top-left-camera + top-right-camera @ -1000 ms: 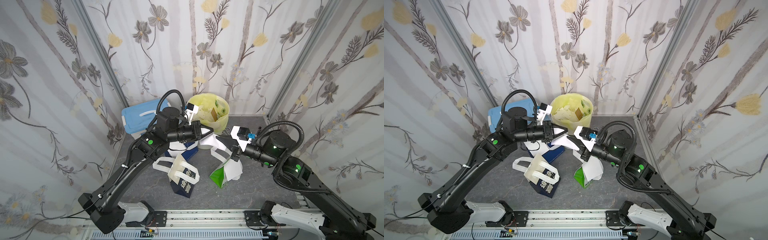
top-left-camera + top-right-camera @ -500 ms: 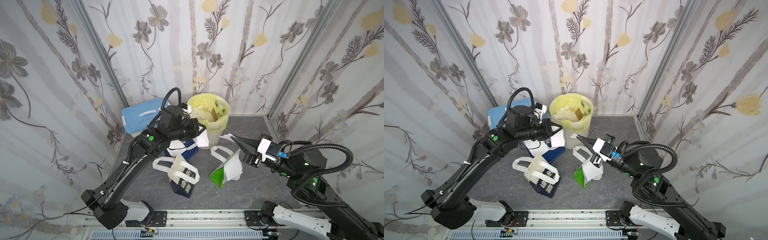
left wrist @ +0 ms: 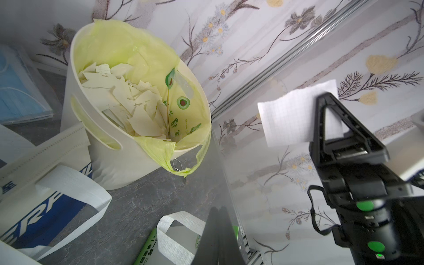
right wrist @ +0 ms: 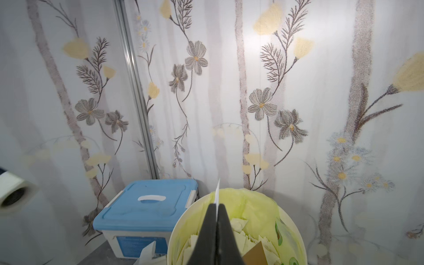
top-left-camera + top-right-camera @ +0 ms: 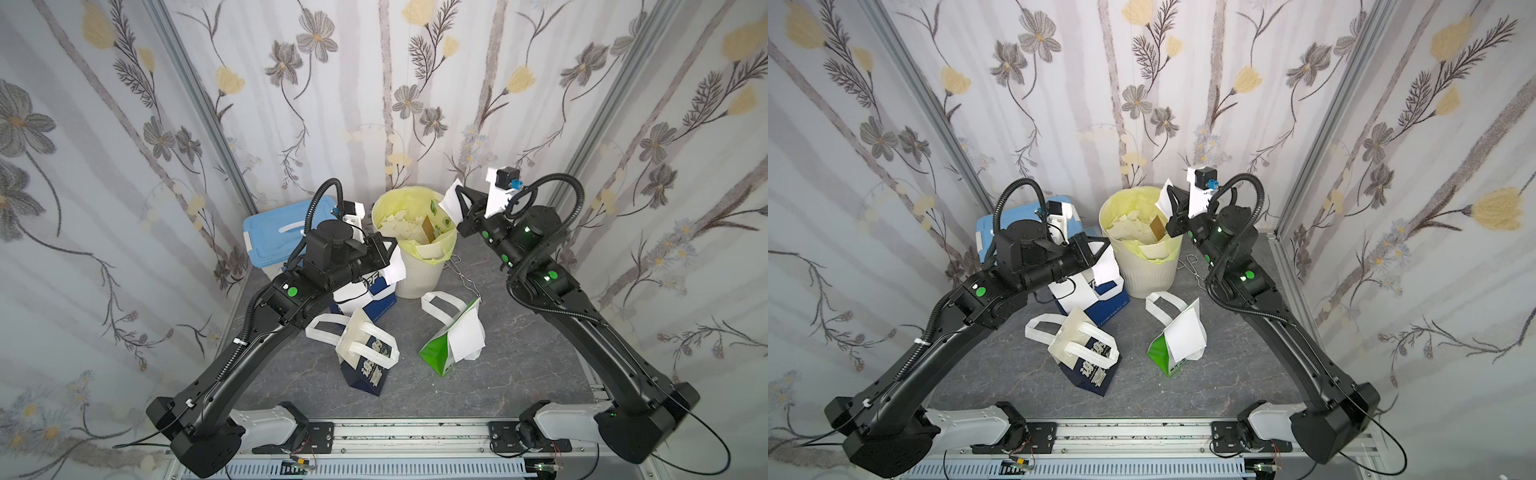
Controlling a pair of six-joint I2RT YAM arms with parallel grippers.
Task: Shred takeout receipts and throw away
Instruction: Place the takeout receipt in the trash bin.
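Observation:
A torn white receipt piece (image 5: 450,203) is pinched in my shut right gripper (image 5: 458,191), held just above the right rim of the white bin (image 5: 417,276) with its yellow-green liner. The right wrist view shows that piece (image 4: 217,191) edge-on between the closed fingers, over the paper shreds (image 4: 238,229) in the bin. My left gripper (image 5: 390,247) is shut on another receipt piece (image 5: 395,269), beside the bin's left side. One more whole receipt (image 5: 466,336) lies on the green-and-white bag (image 5: 434,357).
A navy bag (image 5: 368,372) with white handles lies on the grey floor in front. A second navy bag (image 5: 380,291) stands under my left arm. A blue lidded box (image 5: 272,232) sits back left. A bent wire (image 5: 465,278) lies right of the bin. Walls close in on three sides.
The two grippers were together on one sheet in front of the bin. They pulled apart, each keeping a piece. The right arm swung out right, then rose to the bin's rim.

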